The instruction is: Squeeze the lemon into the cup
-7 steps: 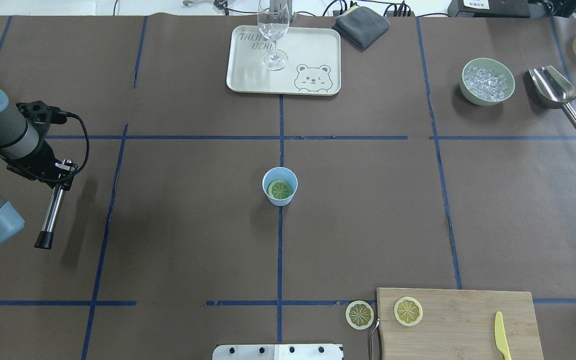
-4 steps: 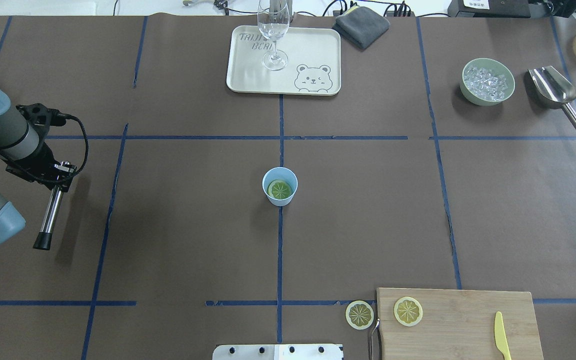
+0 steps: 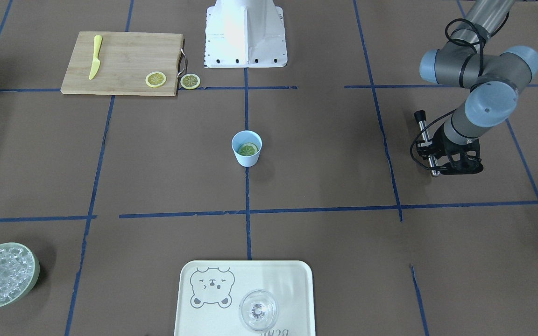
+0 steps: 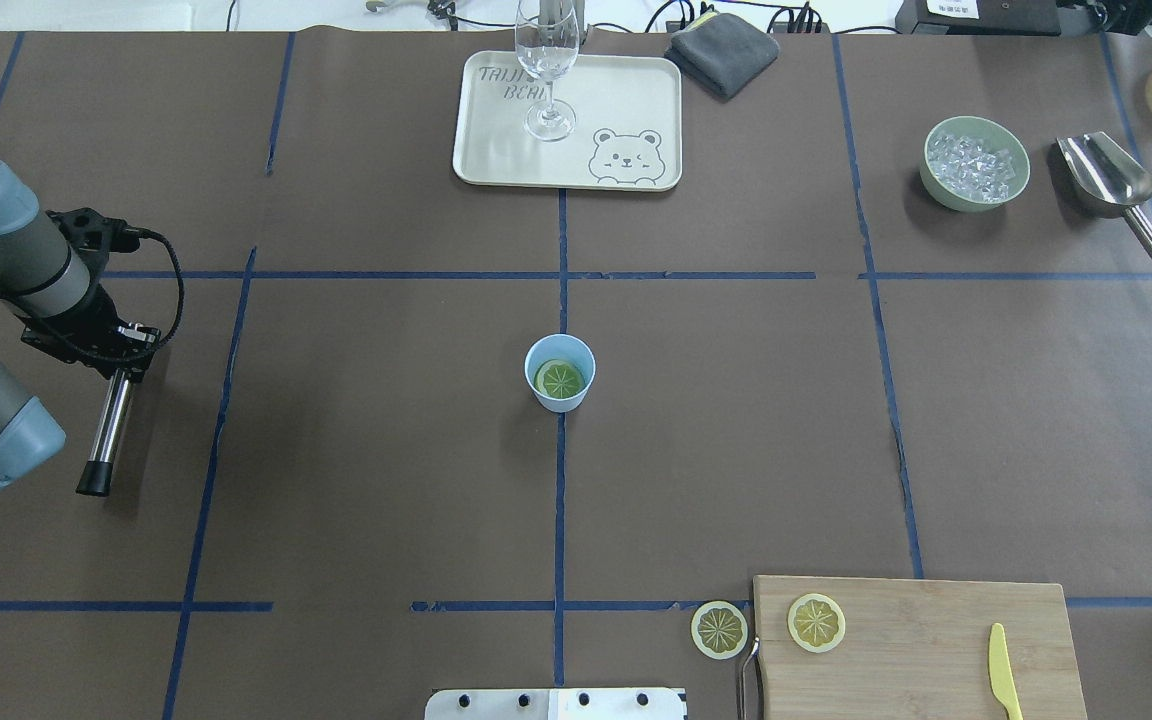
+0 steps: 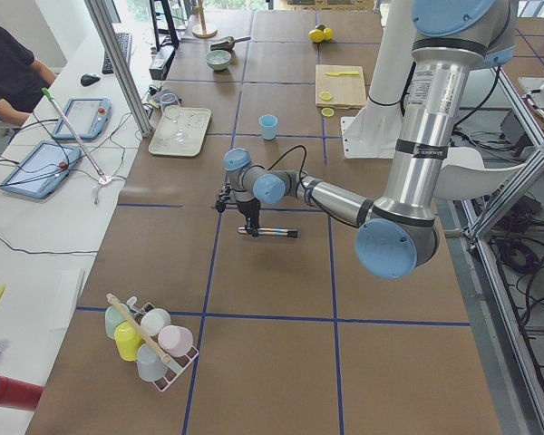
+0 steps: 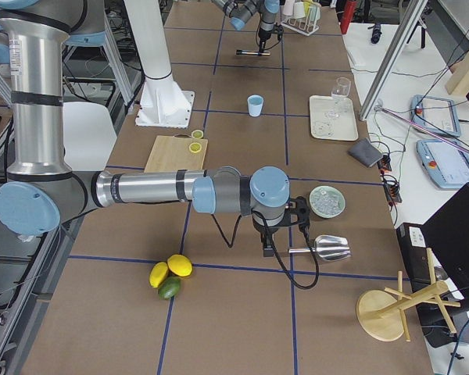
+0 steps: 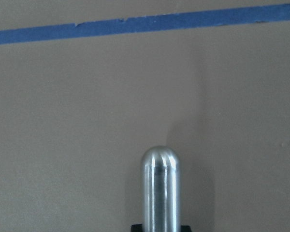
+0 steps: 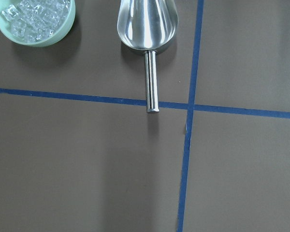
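The light-blue cup (image 4: 538, 393) stands at the table's middle with a lemon slice (image 4: 560, 379) lying flat inside it; both also show in the front view, the cup (image 3: 245, 159) and the lemon slice (image 3: 247, 150). Far off to the left, my left gripper (image 4: 123, 362) is shut on a metal rod (image 4: 108, 430) with a black tip, held low over the table. The rod's rounded end (image 7: 159, 186) shows at the bottom of the left wrist view. My right gripper (image 6: 267, 247) hangs near the scoop; whether it is open or shut I cannot tell.
Two more lemon slices lie near the front: one on the cutting board (image 4: 816, 622), one beside it (image 4: 719, 629). A yellow knife (image 4: 1003, 668) rests on the board. At the back are a tray (image 4: 626, 100) with a clear glass (image 4: 546, 70), an ice bowl (image 4: 974, 163) and a scoop (image 4: 1106, 178).
My left arm has shifted slightly and the rod's black tip has edged a little to the right. The cup and the slice inside it have stayed put.
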Controlling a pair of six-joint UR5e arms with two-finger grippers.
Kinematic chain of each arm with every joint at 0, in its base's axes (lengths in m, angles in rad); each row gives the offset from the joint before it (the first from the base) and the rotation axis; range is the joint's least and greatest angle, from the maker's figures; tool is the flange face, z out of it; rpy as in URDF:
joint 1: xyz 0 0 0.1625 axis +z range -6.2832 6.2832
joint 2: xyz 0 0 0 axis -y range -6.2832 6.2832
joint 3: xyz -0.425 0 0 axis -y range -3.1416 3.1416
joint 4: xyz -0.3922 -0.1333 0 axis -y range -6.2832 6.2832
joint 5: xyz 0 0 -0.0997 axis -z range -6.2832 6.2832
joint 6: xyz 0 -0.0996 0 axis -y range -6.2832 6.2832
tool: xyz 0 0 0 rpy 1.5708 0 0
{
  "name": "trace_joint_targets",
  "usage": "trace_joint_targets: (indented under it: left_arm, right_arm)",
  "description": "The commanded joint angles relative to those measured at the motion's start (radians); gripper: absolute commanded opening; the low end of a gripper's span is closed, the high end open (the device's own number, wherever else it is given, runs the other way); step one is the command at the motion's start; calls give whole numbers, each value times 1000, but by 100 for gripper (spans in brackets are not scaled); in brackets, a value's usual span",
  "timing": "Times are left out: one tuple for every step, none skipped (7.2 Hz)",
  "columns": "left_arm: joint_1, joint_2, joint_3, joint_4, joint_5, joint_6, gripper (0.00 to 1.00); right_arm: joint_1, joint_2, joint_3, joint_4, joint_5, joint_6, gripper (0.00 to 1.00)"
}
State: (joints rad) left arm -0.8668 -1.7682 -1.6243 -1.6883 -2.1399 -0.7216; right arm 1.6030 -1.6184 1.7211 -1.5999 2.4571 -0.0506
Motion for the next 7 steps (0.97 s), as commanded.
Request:
trace_joint_targets:
  left_arm:
    - [-3, -5, 9, -4, 2, 5, 100]
    - [-14, -7, 6, -2, 2, 10, 100]
    - [-53, -8, -6, 1, -5, 14, 100]
    - [-95, -5, -50, 5, -6, 31, 100]
    - [-177, 2, -83, 16, -9, 121, 100]
    - [-264, 3, -107, 79, -11, 265, 100]
    - [-353, 3, -130, 129, -11, 387, 100]
  right_arm:
    - [0, 0, 0, 0, 0, 0, 100]
    - [0, 0, 0, 0, 0, 0, 100]
    - [0, 0, 0, 0, -1, 0, 100]
    - [0, 0, 0, 0, 0, 0, 100]
    - [0, -2, 0, 0, 0, 0, 100]
    - [0, -2, 2, 0, 0, 0, 100]
    - [0, -3, 2, 0, 0, 0, 100]
